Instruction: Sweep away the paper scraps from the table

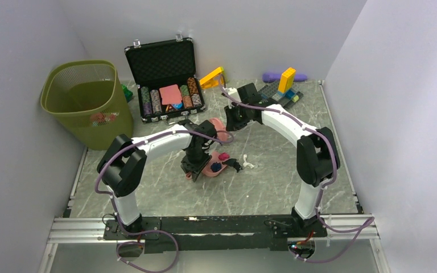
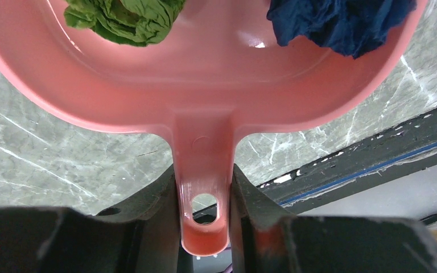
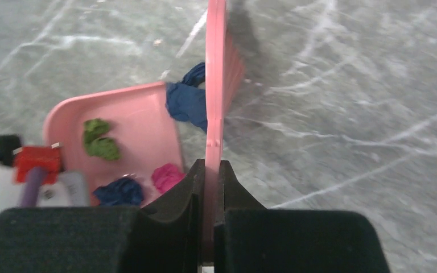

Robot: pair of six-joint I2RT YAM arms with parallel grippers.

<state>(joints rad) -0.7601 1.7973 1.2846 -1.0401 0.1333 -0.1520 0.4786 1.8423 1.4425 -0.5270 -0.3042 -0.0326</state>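
Observation:
My left gripper (image 2: 203, 187) is shut on the handle of a pink dustpan (image 2: 205, 91), which rests on the table (image 1: 262, 187) at mid-table (image 1: 211, 168). In the pan lie a green wad (image 2: 125, 17), a dark blue wad (image 2: 341, 23) and a pink wad (image 3: 167, 176). My right gripper (image 3: 210, 170) is shut on a pink brush (image 3: 216, 85), held edge-on beside the pan's mouth, behind the pan in the top view (image 1: 236, 116). Another blue wad (image 3: 186, 102) sits at the pan's lip against the brush. A black scrap (image 1: 233, 164) and a white scrap (image 1: 249, 165) lie on the table right of the pan.
An olive waste bin (image 1: 88, 102) stands on the table's far left corner. An open black case with poker chips (image 1: 165, 79) stands at the back. A dark baseplate with yellow and blue blocks (image 1: 281, 94) is at the back right. A metal frame (image 1: 216, 224) edges the near side.

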